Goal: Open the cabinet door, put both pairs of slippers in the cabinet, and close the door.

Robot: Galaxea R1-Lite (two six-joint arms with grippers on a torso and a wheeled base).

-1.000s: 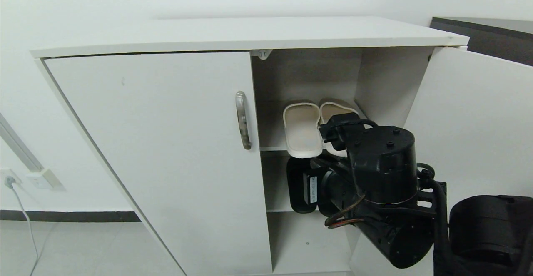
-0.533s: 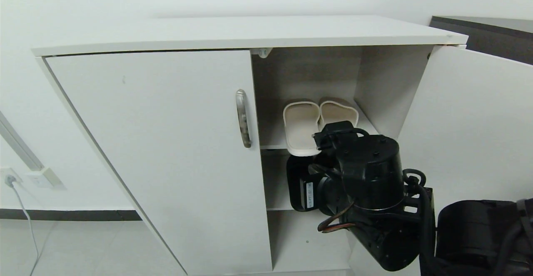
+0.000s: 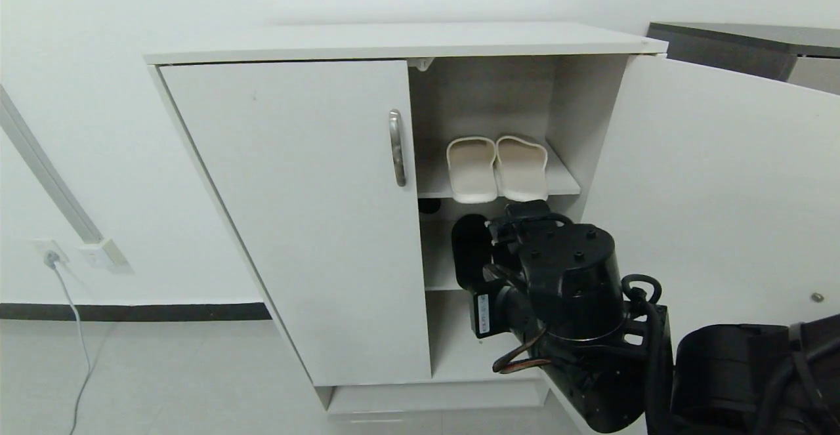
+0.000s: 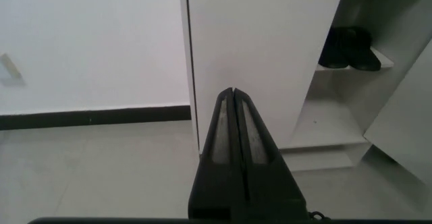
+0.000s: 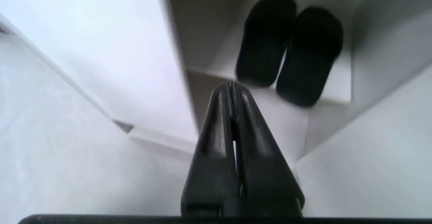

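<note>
The white cabinet (image 3: 394,38) has its left door (image 3: 302,212) closed and its right door (image 3: 709,179) swung wide open. A pair of white slippers (image 3: 495,166) lies side by side on the upper shelf. A pair of black slippers (image 5: 290,45) lies on the middle shelf; the head view has one black slipper (image 3: 469,251) peeking past my right arm (image 3: 571,290). My right gripper (image 5: 231,86) is shut and empty, just outside the opening, in front of the black pair. My left gripper (image 4: 233,90) is shut and empty, low before the closed door (image 4: 263,48), with the black slippers (image 4: 349,48) off to its side.
The left door carries a metal handle (image 3: 395,148). A wall socket with a cable (image 3: 49,258) sits low on the wall left of the cabinet. A dark counter (image 3: 741,41) stands behind the open door. Tiled floor (image 3: 164,382) lies in front.
The whole head view has shifted: the camera has backed away and the cabinet looks smaller. My right arm has drawn back from the shelves and no longer covers the white slippers.
</note>
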